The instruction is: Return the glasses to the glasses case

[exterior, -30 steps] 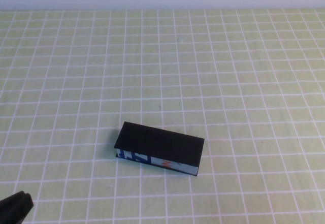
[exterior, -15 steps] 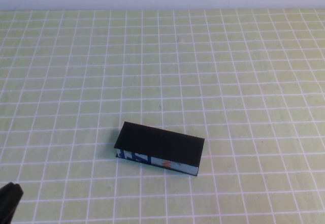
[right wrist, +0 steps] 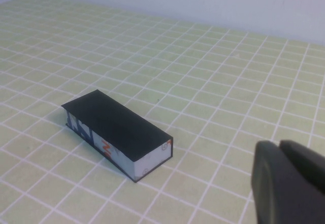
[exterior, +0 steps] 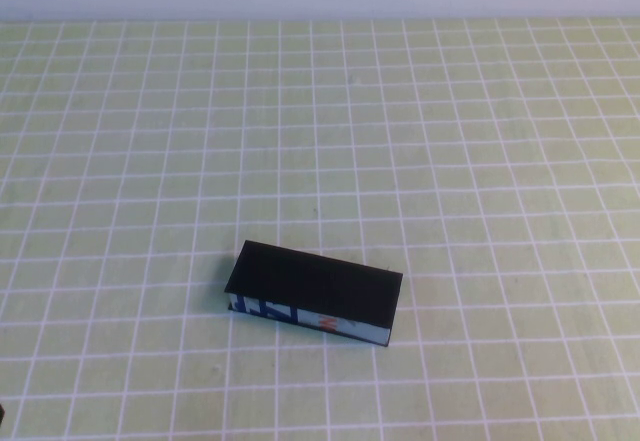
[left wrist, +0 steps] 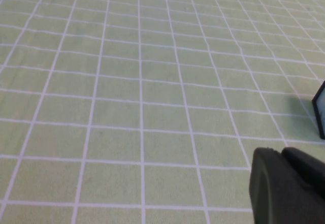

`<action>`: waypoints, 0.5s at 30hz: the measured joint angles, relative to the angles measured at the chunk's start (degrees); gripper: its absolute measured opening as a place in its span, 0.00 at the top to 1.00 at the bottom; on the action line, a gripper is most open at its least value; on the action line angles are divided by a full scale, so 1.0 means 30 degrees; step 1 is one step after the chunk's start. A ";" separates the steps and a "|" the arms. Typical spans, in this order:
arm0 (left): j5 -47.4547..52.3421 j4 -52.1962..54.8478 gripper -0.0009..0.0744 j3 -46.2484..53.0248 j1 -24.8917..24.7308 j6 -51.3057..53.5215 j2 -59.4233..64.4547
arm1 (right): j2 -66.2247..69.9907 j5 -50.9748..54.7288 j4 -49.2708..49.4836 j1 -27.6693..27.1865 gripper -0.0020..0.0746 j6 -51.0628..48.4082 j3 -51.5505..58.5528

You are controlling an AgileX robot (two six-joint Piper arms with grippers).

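While the closed glasses case (exterior: 314,293) lies mid-table, long axis slanting across, both the left gripper (left wrist: 289,188) and right gripper (right wrist: 292,183) hang clear of it, finger spread indiscernible, glasses nowhere visible.

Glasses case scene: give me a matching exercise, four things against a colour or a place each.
1. glasses case
2. left tool
3. right tool
4. table

A. green with a white grid
B. over the table, only a corner of the case in its wrist view
C. black top, light blue printed side
D. over the table, the whole case in its wrist view

Pairs: 1-C, 2-B, 3-D, 4-A
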 joint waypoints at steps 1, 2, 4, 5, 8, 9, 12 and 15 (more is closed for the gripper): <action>0.0044 0.0000 0.99 0.0000 0.0000 0.0000 -0.0025 | -0.0014 0.0100 0.0000 0.0000 1.00 0.0000 0.0000; 0.0044 0.0000 0.99 0.0000 0.0000 0.0000 -0.0025 | -0.0014 0.0154 0.0027 0.0000 1.00 0.0000 0.0000; 0.0044 0.0000 0.99 0.0000 0.0000 0.0000 -0.0042 | -0.0014 0.0390 0.0027 0.0000 1.00 0.0000 0.0000; 0.0044 0.0000 0.99 0.0000 0.0000 0.0000 -0.0042 | -0.0014 0.0466 0.0043 0.0000 1.00 0.0000 0.0000; 0.0044 0.0000 0.99 0.0000 0.0000 0.0000 -0.0042 | -0.0014 0.0619 0.0043 0.0000 1.00 0.0000 0.0000; 0.0044 0.0000 0.99 0.0000 0.0000 0.0000 -0.0042 | -0.0014 0.0605 0.0043 0.0000 1.00 0.0000 0.0000; 0.0044 0.0000 0.99 0.0000 0.0000 0.0000 -0.0042 | -0.0014 0.0631 0.0075 0.0000 1.00 0.0000 0.0000; 0.0044 0.0000 0.99 0.0000 0.0000 0.0000 -0.0042 | -0.0014 0.0631 0.0075 0.0000 1.00 0.0000 0.0000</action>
